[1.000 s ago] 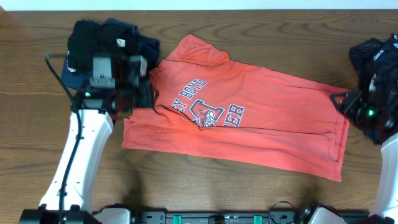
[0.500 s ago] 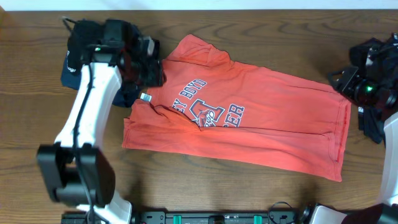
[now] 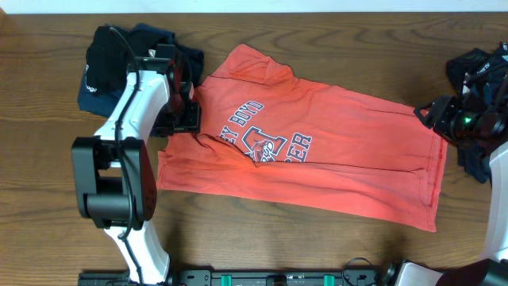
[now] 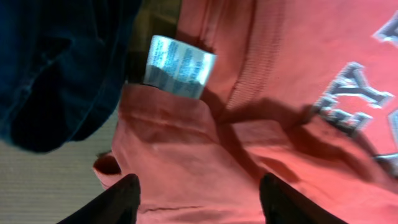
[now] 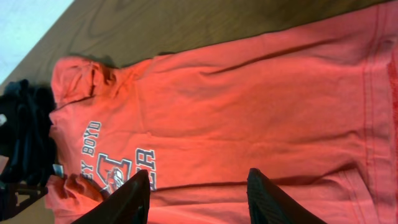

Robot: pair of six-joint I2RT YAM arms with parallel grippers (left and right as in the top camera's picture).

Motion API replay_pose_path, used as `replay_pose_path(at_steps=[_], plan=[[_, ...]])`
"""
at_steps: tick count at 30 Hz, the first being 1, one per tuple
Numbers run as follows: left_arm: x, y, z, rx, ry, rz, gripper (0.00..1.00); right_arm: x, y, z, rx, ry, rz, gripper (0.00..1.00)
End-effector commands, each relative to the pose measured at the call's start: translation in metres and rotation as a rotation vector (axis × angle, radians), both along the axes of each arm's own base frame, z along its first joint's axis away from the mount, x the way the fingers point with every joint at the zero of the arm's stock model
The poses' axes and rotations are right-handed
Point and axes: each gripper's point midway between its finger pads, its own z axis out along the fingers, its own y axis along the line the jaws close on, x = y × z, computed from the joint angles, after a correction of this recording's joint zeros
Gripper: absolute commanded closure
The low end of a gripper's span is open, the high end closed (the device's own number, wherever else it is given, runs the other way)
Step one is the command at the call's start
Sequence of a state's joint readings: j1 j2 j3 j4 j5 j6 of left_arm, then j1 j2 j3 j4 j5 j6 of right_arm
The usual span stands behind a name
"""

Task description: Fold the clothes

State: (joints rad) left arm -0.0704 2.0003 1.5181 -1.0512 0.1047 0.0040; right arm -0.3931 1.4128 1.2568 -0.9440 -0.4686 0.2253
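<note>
Bearing the clothes (image 3: pixel 341 159), brown woodgrain table (image 3: pixel 317 246).

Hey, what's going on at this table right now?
Two robot arms are working on an orange T-shirt that lies lettering up on the wooden table. The left gripper is open over the end with the white label. The right gripper is open over the hem end. Neither seems to be gripping fabric. A dark pile sits at the far-left corner, and another dark garment lies beside the right arm.
</note>
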Motion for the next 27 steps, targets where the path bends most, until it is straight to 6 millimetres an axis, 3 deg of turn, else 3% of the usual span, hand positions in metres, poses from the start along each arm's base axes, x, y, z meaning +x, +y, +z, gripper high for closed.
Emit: replay_pose_path(at_steps=[1,5,9,13,17,22,27], plan=[[0.0,0.007,-0.011,0.046,0.025,-0.048,0.42,0.001,-0.001,0.003,-0.033,-0.006,0.012,0.51],[0.001,0.007,-0.018,0.045,0.033,-0.066,0.44,0.001,-0.001,0.003,-0.033,-0.005,0.012,0.51],[0.0,0.007,-0.023,0.045,0.046,-0.071,0.64,0.001,-0.001,0.003,-0.033,-0.005,0.012,0.51],[-0.001,0.006,-0.022,0.04,0.047,-0.073,0.94,0.001,-0.001,0.003,-0.033,-0.005,0.012,0.51],[-0.005,-0.002,-0.011,-0.01,0.054,-0.069,0.94,0.001,-0.001,0.003,-0.033,-0.005,0.012,0.51],[-0.012,-0.017,0.025,-0.094,0.017,-0.056,0.94,0.001,-0.001,0.003,-0.033,-0.005,0.012,0.51],[-0.021,-0.02,0.044,-0.095,0.008,-0.036,0.94,0.001,-0.001,0.003,-0.033,-0.005,0.012,0.51]])
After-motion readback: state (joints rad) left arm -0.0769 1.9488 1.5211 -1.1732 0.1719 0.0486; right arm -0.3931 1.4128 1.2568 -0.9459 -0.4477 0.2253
